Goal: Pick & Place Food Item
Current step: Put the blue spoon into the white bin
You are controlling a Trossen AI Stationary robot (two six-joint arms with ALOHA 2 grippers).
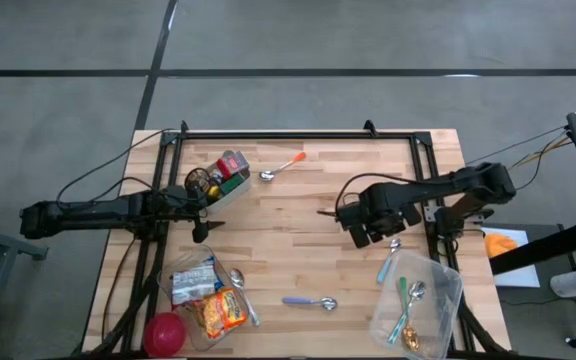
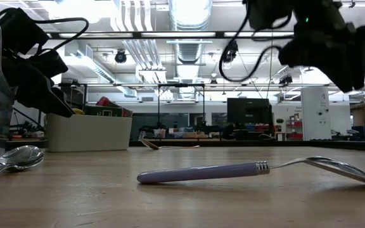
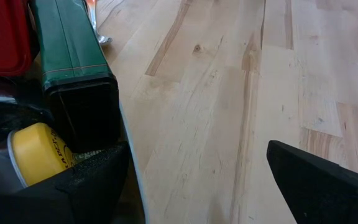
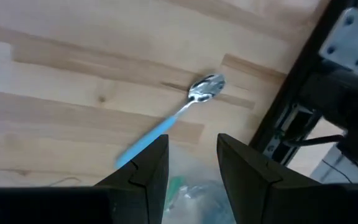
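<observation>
High view: the food items sit in clear containers on the wooden table [image 1: 298, 250]. A yellow-orange packet [image 1: 224, 310] lies in the near-left container [image 1: 204, 295] with a white packet; a red and green box rests in the far-left tub [image 1: 226, 180]. The left gripper [image 1: 204, 207] stands wide open beside that tub. The right gripper [image 1: 373, 236] hangs part-open, holding nothing, above a blue-handled spoon [image 4: 166, 127]. The near-right container [image 1: 418, 300] holds spoons, its contents blurred.

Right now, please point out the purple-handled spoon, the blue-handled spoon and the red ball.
purple-handled spoon [image 2: 198, 172], low view, middle of its handle
blue-handled spoon [image 4: 151, 141], right wrist view, on its handle
red ball [image 1: 165, 333], high view, its centre
</observation>
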